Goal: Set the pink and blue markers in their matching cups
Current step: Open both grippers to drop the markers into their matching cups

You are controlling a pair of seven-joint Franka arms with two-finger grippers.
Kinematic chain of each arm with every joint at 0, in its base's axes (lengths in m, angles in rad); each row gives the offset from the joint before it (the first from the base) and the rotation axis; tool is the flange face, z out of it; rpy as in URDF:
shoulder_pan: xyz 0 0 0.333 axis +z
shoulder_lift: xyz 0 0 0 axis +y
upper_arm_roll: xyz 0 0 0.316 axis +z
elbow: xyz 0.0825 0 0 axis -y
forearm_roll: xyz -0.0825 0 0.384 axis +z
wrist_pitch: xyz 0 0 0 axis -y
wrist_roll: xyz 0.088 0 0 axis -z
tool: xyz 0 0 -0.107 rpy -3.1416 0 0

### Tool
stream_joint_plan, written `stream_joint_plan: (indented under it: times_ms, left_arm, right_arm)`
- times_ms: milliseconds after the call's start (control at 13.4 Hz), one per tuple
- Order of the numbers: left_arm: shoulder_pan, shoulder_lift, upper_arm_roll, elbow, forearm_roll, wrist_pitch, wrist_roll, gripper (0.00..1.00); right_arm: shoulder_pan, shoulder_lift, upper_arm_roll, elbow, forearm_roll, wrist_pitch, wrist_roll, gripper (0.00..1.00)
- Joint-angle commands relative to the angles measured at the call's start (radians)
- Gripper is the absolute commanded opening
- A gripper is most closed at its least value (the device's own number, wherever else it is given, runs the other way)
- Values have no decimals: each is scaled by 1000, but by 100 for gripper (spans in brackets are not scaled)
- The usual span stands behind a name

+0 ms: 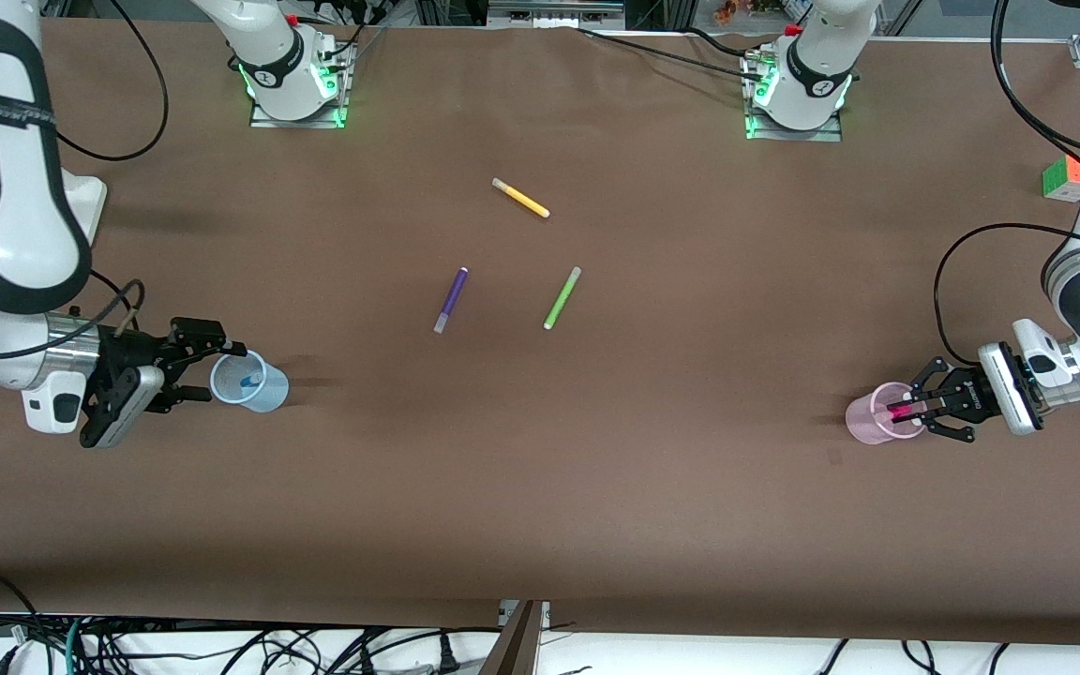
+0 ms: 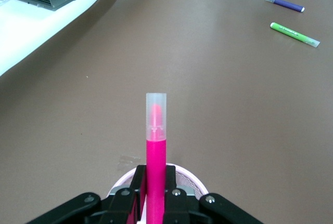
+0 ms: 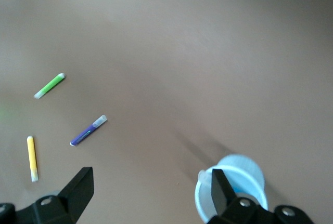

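Right gripper (image 1: 221, 370): fingers spread wide and holding nothing, just beside the rim of the blue cup (image 1: 250, 382), on the side toward the right arm's end of the table. The blue marker (image 1: 247, 382) shows inside that cup as a small blue mark against the wall. Judgement: the wide spread directly at the cup mouth fits a drop just made, so this half of the task looks complete.

Left gripper (image 2: 155, 193): fingers pressed together, pinching the pink marker (image 2: 155, 146) around its lower body. In the left wrist view the marker runs straight out from between the fingers, pale cap (image 2: 156, 112) outermost, and the pink cup (image 2: 193, 182) shows directly under the fingertips. In the front view the gripper (image 1: 915, 408) sits at the cup's mouth, marker reaching across the rim. Judgement: the grip is kept firm so the marker stays lined up over the opening until release; this half is not yet finished.

Well away from both grippers, mid-table: purple marker (image 1: 451, 299), green marker (image 1: 562, 298) and yellow marker (image 1: 520, 198), lying flat and apart. None belongs to the task.

Risk noted: a marker released at a shallow angle could catch the rim and tip the light cup.
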Motion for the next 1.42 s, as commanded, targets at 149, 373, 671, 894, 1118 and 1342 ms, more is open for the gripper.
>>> stream_joint_plan:
  times_ms: [149, 373, 671, 894, 1118, 1342]
  left_arm:
    - [18, 29, -15, 13, -99, -39, 127, 0]
    - [18, 27, -15, 14, -99, -43, 124, 57]
    - [18, 26, -15, 14, -98, -43, 125, 100]
    - [18, -2, -15, 21, -87, -65, 34, 100]
    - [-11, -144, -20, 14, -3, -69, -278, 100]
    - [-70, -332, -26, 21, 202, -108, -758, 100]
  right_arm:
    - [109, -1, -1, 116, -205, -120, 467, 100]
    - [178, -1, -7, 160, -220, -209, 756, 100]
    - [201, -38, -9, 176, -356, -302, 859, 100]
    - [187, -44, -29, 290, -386, -421, 859, 100]
    - [154, -101, -56, 289, -386, -424, 859, 100]
    - [91, -219, -56, 199, -391, -404, 866, 100]
